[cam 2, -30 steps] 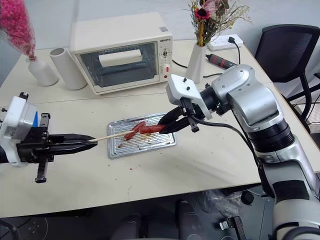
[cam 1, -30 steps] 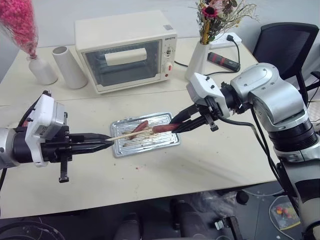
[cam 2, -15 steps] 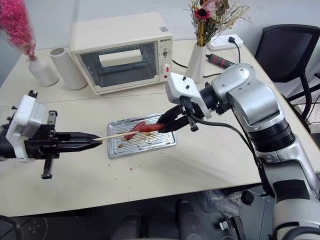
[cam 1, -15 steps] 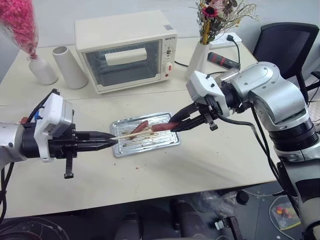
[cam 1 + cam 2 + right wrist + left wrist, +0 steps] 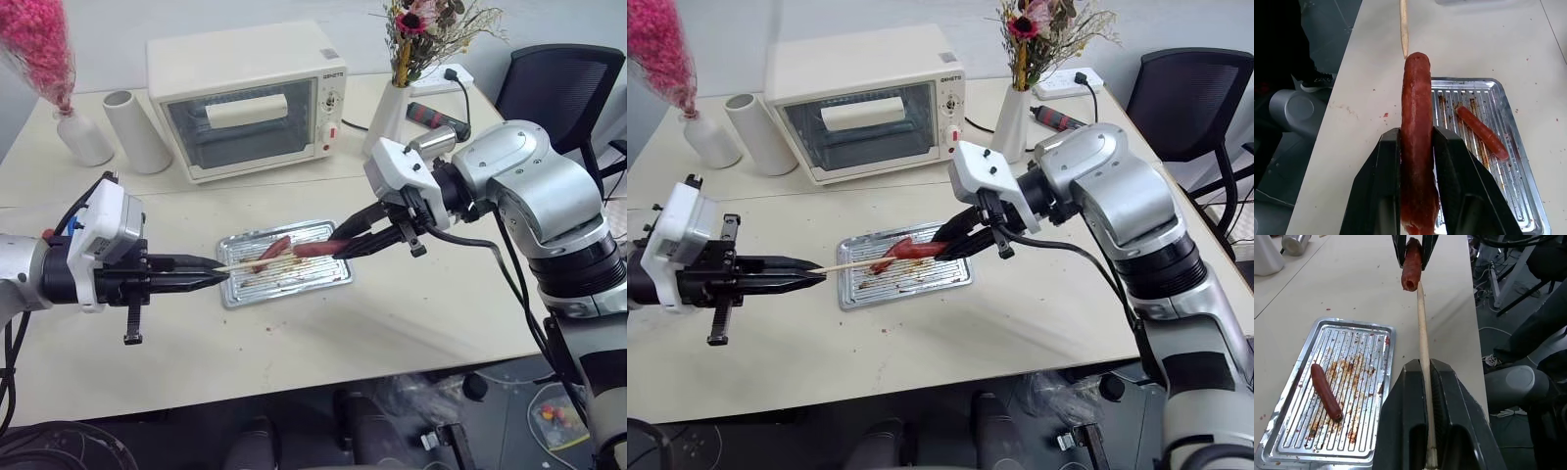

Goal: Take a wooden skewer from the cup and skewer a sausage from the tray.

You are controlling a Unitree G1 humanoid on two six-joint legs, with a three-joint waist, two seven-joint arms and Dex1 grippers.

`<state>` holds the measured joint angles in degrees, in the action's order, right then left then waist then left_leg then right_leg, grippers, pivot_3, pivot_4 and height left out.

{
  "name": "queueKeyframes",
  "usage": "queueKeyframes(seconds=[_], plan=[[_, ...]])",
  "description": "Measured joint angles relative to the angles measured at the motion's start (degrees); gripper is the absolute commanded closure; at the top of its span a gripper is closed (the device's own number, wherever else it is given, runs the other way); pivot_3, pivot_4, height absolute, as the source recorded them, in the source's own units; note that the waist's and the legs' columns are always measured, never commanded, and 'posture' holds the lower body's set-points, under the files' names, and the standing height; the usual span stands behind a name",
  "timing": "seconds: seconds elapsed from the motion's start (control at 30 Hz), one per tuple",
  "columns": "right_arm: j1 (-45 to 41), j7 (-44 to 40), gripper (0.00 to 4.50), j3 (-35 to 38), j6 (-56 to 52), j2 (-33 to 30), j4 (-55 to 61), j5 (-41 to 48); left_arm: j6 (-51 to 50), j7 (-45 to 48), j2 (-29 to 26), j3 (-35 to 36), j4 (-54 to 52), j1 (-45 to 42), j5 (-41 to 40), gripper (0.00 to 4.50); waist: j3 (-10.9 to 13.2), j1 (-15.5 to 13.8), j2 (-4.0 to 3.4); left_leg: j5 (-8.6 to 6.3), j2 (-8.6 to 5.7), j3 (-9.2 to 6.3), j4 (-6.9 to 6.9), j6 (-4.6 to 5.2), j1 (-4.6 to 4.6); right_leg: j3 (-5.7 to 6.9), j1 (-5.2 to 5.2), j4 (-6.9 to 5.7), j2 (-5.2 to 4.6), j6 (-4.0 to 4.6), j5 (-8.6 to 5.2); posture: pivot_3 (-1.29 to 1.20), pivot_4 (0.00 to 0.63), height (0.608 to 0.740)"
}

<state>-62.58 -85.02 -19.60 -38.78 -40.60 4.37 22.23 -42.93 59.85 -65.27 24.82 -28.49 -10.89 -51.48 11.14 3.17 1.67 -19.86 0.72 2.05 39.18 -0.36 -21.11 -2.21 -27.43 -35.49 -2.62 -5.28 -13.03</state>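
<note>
Left gripper [image 5: 217, 277] sits at the left-middle of the head view, jaws clamped tight on the skewer [image 5: 253, 262], which pokes out to the right over the tray's [image 5: 331, 277] left edge. Right gripper [image 5: 343, 247] comes in from the right of centre, jaws closed around a sausage [image 5: 313, 249] and holding it up over the tray. In the right wrist view the skewer tip [image 5: 1403, 29] is right at the free end of that sausage [image 5: 1416, 127], touching or just short of it, can't say which. In the left wrist view the stick [image 5: 1423, 347] runs straight up out of the jaws to the sausage end [image 5: 1411, 264].

The second sausage [image 5: 1326, 391] lies flat on the greasy ridges of the tray, near one long side. Tray is dead centre on the table [image 5: 411, 313]. Behind it at top centre there's a white toaster oven [image 5: 245, 98], with a white cylinder [image 5: 135, 130] and a vase of pink flowers [image 5: 78, 132] upper left, and a vase of dried flowers [image 5: 389, 117] upper right.
</note>
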Motion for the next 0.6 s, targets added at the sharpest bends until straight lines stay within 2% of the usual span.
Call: queueKeyframes(seconds=[0.6], plan=[[-0.05, 0.92, 3.52, 0.38, -0.64, 0.44, 0.02, 0.97, 0.94, 0.21, 0.45, -1.85, 0.10, -2.81, 0.86, 4.50, 0.00, 0.00, 0.00, 0.00, 0.00, 0.00, 0.01, 0.00, 0.01, -0.01, 0.00, -0.04, 0.00, 0.00, 0.00, 0.00, 0.150, 0.740]])
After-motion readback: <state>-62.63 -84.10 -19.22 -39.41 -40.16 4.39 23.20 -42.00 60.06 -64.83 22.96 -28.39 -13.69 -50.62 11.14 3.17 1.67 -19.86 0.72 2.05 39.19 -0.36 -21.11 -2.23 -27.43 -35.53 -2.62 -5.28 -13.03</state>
